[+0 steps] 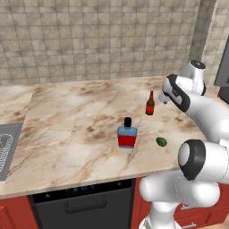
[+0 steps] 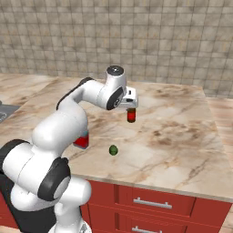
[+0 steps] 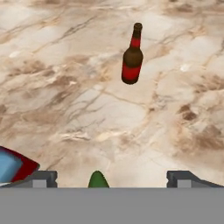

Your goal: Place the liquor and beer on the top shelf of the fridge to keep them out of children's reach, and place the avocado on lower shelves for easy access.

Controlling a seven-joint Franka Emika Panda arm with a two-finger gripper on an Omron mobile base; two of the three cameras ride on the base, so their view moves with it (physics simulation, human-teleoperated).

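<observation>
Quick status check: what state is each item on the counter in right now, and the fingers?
beer: upright on the counter, capped, not held.
liquor: upright on the counter, black cap on, not held.
avocado: whole, lying on the counter near the front edge, untouched.
gripper: fingers wide open, nothing between them, above the counter.

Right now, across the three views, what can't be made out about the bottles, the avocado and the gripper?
- Liquor: right base view, the arm covers all but a red sliver; hand view, cut by the left edge.
- Beer: right base view, the hand hides its neck; label print too small to read anywhere.
- Avocado: hand view, only its top shows above the bottom band.
- Gripper: open; left base view, fingers hidden behind the wrist.
</observation>
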